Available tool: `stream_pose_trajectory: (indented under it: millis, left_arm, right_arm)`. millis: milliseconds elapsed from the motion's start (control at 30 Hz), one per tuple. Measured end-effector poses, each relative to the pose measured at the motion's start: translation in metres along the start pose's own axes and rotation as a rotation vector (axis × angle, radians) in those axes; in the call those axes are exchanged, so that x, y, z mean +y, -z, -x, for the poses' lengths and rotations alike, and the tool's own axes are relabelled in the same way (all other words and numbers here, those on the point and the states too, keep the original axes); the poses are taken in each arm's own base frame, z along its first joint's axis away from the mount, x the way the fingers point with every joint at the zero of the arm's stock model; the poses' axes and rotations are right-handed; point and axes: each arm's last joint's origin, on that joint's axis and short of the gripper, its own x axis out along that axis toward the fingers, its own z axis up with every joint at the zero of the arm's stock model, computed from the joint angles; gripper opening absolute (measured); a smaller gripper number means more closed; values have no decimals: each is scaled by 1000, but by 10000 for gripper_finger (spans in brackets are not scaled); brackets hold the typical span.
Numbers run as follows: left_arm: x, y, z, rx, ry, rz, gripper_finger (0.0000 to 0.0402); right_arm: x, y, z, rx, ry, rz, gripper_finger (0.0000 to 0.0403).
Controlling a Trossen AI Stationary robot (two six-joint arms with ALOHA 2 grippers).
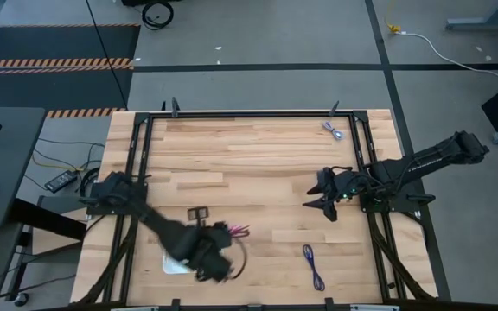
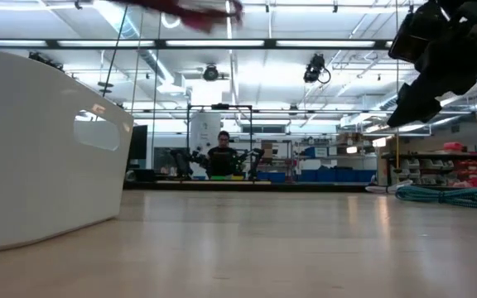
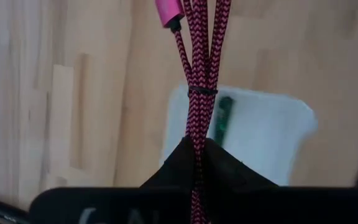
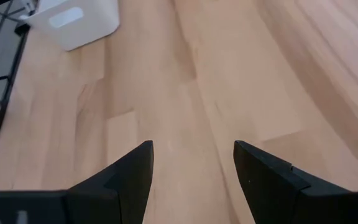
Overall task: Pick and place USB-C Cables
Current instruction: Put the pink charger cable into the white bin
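- Above the tray [image 3: 263,134], my left gripper [image 3: 194,163] pinches the dark red cable [image 3: 197,68]; release off-centre and it could land on the worktop [image 1: 258,164].
- Left arm reaches high over the near edge.
- Right gripper [image 4: 191,165] hovers spread, mid-worktop.

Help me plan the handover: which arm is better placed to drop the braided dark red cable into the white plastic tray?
Left. The left gripper is shut on the braided dark red cable above the white plastic tray. The right gripper is open, empty, and far across the table.
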Motion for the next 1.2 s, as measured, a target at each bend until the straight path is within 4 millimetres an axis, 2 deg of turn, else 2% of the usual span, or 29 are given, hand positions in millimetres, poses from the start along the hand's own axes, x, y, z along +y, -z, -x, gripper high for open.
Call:
stream_pose_trajectory:
  millis: [200, 367, 467, 567, 700, 800, 1100, 1200]
  left_arm:
    - [-28, 36, 21, -76, 2, 37, 19]
    - [-46, 54, 22, -96, -4, 39, 19]
    - [-51, 62, 9, -61, -29, 48, 19]
    - [-53, 75, -13, 40, -78, 27, 19]
    - [-51, 89, -41, 114, -152, -9, 19]
    - [-45, 97, -52, 119, -156, -34, 19]
    - [-27, 113, -78, 8, 31, 29, 19]
    - [-26, 119, -90, 19, 89, 37, 19]
  right_arm:
    - [7, 3, 1, 16, -48, 55, 229]
    - [11, 2, 2, -8, -81, 38, 229]
    - [15, 1, 2, -24, -106, 41, 229]
    - [19, 1, 3, -34, -130, 50, 229]
    - [22, 1, 4, -54, -141, 57, 229]
    - [24, 0, 4, -74, -140, 58, 229]
    - [26, 0, 5, -86, -142, 23, 229]
    - [27, 1, 5, -86, -142, 23, 229]
